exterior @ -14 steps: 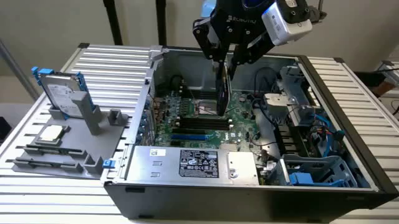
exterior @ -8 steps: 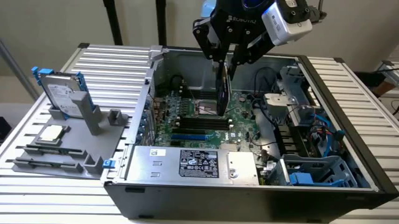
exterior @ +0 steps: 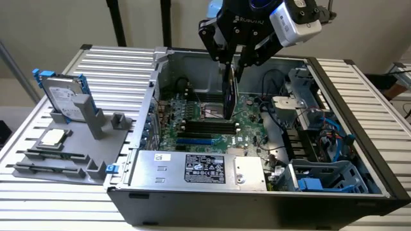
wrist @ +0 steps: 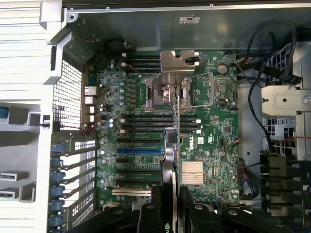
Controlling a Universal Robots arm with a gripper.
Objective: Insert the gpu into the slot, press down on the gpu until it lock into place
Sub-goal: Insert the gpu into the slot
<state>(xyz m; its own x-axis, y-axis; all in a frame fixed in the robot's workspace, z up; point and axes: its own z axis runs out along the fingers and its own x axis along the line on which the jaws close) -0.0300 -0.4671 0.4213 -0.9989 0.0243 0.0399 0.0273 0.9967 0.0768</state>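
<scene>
Nearest the wrist camera, the gripper (wrist: 171, 199) is closed narrowly on the gpu (wrist: 170, 145). Its matte black fingers (wrist: 154, 211) press on either face, and their lower parts are cut off by the frame edge. The card shows there only edge-on, as a thin dark strip, with its silver bracket at the far end and part of its shroud along the left side.

In the exterior view the gripper (exterior: 232, 63) holds the gpu (exterior: 228, 96) upright as a flat black plate over the green motherboard (exterior: 192, 113), inside the open case (exterior: 257, 204). Whether its lower edge touches the board is hard to tell.

The slot (wrist: 138, 151), a narrow bright-blue plastic strip, lies bare with one end just beside the card. The card's line runs across the slot, not along it. In the exterior view the slot (exterior: 194, 142) sits between the black ribbed memory slots (exterior: 204, 126) and the silver labelled power-supply box (exterior: 199, 168). A finned metal heat sink (wrist: 192, 174) lies near the card. The case rests on a slatted aluminium bench (exterior: 109, 62).
</scene>
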